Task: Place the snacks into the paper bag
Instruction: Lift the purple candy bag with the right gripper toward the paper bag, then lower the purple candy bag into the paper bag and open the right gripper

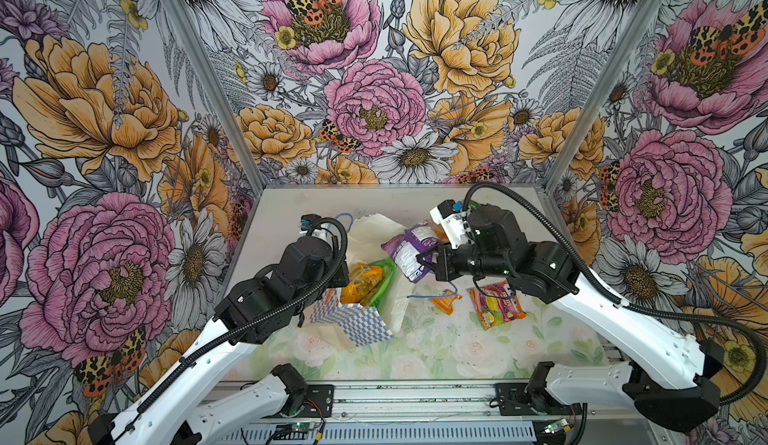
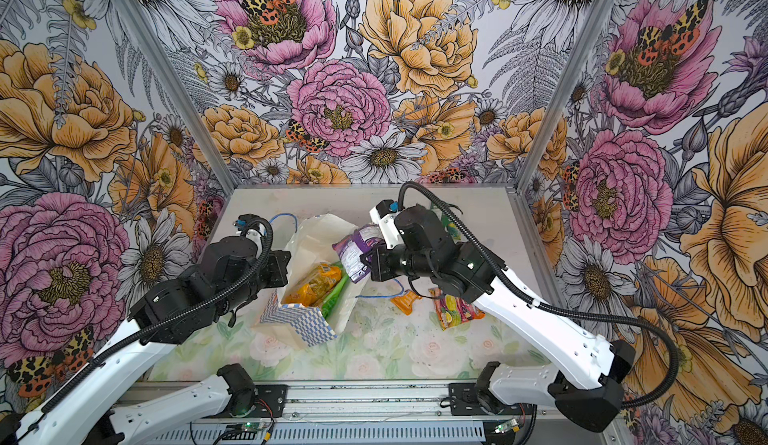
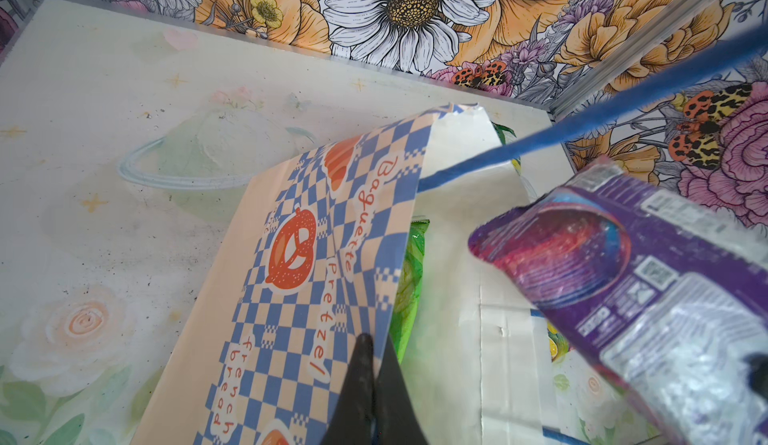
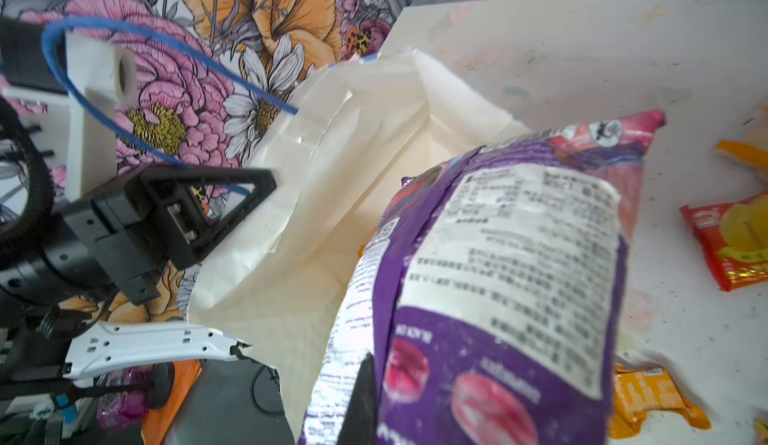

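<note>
The paper bag (image 1: 353,322) (image 2: 307,322) lies open mid-table, with an orange-yellow packet (image 1: 361,283) and a green packet (image 1: 382,281) inside. My left gripper (image 3: 376,341) is shut on the bag's checkered wall (image 3: 316,256), holding the mouth up. My right gripper (image 1: 428,262) (image 4: 386,376) is shut on the purple packet (image 1: 409,252) (image 4: 498,276), which hangs over the bag's white inside (image 4: 332,214). A red-pink fruit packet (image 1: 496,303) and a small orange sachet (image 1: 444,299) lie on the table under the right arm.
Flowered walls close the table at the back and on both sides. A metal rail (image 1: 415,397) with both arm bases runs along the front. A blue cord handle (image 3: 582,131) stretches past the left wrist camera. Another green packet (image 2: 451,222) peeks out behind the right arm.
</note>
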Controlling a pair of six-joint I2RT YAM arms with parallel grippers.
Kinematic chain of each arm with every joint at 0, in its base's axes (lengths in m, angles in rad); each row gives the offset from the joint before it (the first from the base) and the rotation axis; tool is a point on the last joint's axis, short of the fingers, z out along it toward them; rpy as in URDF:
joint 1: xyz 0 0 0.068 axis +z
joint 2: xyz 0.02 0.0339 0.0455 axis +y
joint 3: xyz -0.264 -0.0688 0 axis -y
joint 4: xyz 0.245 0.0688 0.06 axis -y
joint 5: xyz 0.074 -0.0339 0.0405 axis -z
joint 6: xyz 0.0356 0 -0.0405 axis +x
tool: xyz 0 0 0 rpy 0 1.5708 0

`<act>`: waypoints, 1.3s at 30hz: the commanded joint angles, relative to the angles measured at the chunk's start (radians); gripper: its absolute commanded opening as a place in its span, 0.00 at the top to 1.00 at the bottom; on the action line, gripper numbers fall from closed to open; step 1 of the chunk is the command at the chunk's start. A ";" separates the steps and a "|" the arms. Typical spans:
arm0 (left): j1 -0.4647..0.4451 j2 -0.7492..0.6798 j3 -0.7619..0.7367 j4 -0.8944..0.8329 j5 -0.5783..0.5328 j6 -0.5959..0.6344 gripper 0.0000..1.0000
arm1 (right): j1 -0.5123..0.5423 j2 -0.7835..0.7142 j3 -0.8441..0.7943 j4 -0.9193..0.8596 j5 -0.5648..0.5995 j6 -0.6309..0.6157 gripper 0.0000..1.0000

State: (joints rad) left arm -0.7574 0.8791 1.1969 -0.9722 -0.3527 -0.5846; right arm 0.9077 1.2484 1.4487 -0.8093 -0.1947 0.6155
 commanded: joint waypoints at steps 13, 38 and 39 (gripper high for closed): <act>-0.014 -0.019 0.009 0.028 0.005 0.013 1.00 | 0.104 0.194 0.121 0.049 -0.023 -0.050 1.00; -0.057 -0.009 0.009 0.060 0.011 0.022 1.00 | 0.044 0.342 0.015 0.310 -0.060 -0.153 1.00; -0.057 -0.009 0.011 0.060 0.010 0.022 1.00 | 0.041 0.351 0.015 0.314 -0.058 -0.154 1.00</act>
State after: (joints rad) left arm -0.8032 0.8749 1.1965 -0.9607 -0.3477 -0.5762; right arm 0.9539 1.5890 1.4601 -0.5922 -0.2485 0.4919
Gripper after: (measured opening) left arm 0.051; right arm 0.047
